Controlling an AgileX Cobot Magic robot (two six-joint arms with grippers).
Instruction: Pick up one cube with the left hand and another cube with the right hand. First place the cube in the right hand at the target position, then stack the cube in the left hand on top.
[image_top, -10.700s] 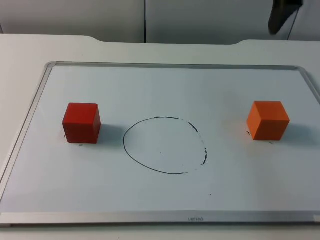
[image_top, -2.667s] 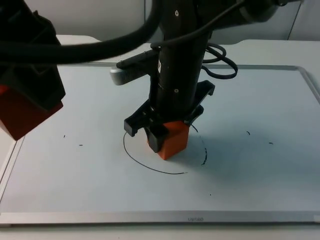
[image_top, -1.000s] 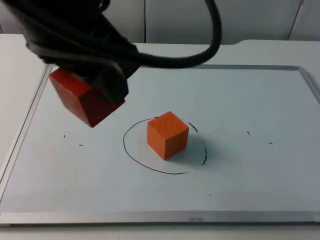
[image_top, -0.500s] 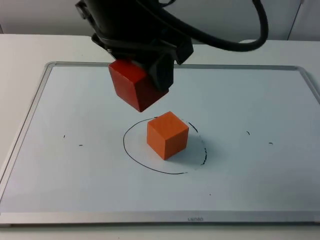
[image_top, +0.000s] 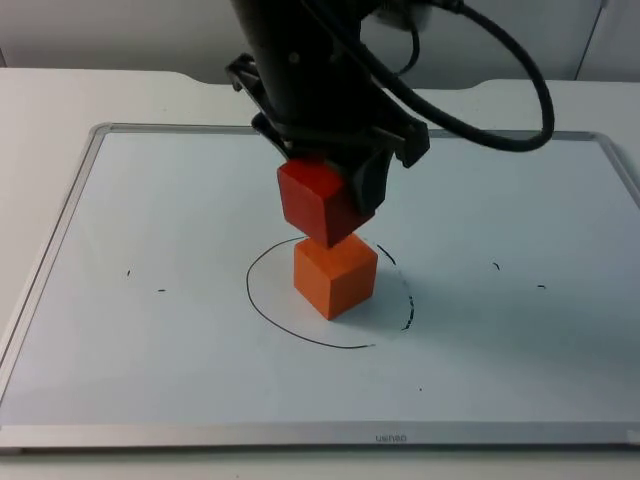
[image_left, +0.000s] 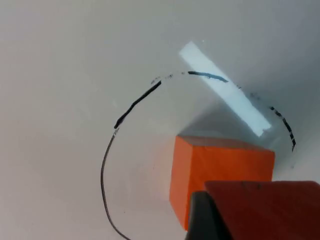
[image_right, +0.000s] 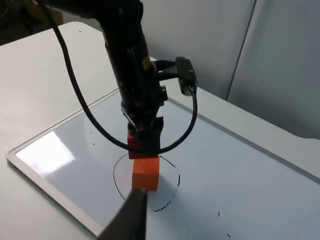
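Two cubes: red cube (image_top: 322, 204), pinched in left gripper (image_top: 330, 190), now directly over orange cube (image_top: 335, 271) inside circle (image_top: 262, 310), no longer off to its left. Right gripper (image_right: 131, 212) withdrawn, state unclear.

A white table top (image_top: 60, 100) carries a whiteboard (image_top: 500, 380) with a pale metal frame, lying flat. A hand-drawn black circle (image_top: 262, 310) marks the board's middle, with small pen ticks to either side. An orange cube (image_top: 335, 278) sits on the board inside that circle.
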